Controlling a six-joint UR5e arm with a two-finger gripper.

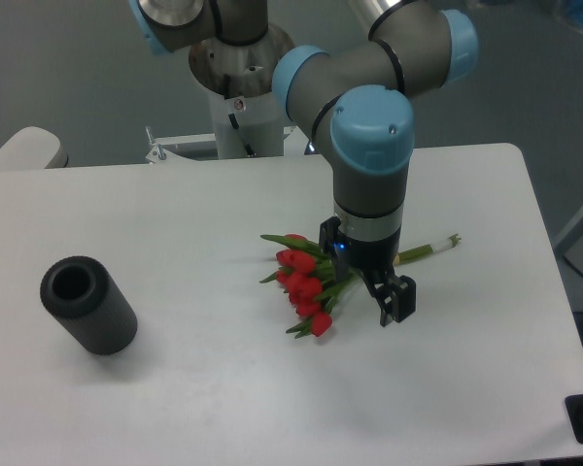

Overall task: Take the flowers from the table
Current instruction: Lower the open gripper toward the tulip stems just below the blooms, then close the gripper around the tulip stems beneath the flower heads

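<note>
The flowers [304, 282] are a small bunch of red tulips with green leaves, lying on the white table [223, 388] right of centre. Their pale green stems [432, 248] run off to the right. My gripper [365, 270] is high above the bunch where the leaves meet the stems. Its jaws stand apart, with both fingers well above the stems. The stems below the fingers are hidden by the gripper body. The flowers rest on the table.
A dark grey cylinder [87, 306] stands upright at the left of the table, its open end facing up. The robot base [243, 87] stands at the table's back edge. The table's right edge [549, 252] is close to the stem ends.
</note>
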